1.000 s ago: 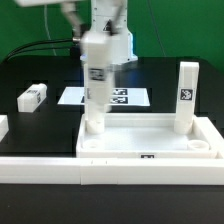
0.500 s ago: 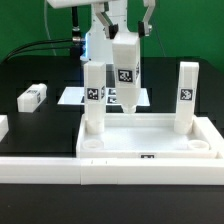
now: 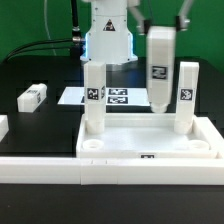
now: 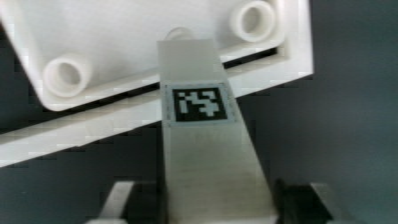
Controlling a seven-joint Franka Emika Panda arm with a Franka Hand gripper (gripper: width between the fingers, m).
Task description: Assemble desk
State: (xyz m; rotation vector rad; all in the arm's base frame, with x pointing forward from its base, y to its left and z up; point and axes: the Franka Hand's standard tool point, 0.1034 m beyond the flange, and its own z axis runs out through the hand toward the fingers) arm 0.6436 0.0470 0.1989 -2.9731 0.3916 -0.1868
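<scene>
The white desk top (image 3: pixel 120 150) lies just behind the front wall. Two white tagged legs stand upright in its far corners, one on the exterior view's left (image 3: pixel 92 98) and one on the right (image 3: pixel 187 95). My gripper (image 3: pixel 160 24) is shut on the top of a third leg (image 3: pixel 159 72) and holds it upright in the air, just left of the right standing leg. In the wrist view the held leg (image 4: pixel 205 125) hangs between my fingers (image 4: pixel 125 198) above the desk top (image 4: pixel 143 40) and its round sockets. A fourth leg (image 3: pixel 33 96) lies on the table at the left.
The marker board (image 3: pixel 118 97) lies flat behind the desk top. A long low white border wall (image 3: pixel 60 168) runs along the front. A small white piece (image 3: pixel 3 126) sits at the left edge. The table is black, and the backdrop is green.
My gripper has carried the held leg from over the left standing leg to the right, to beside the right standing leg. The desk top and standing legs have not moved.
</scene>
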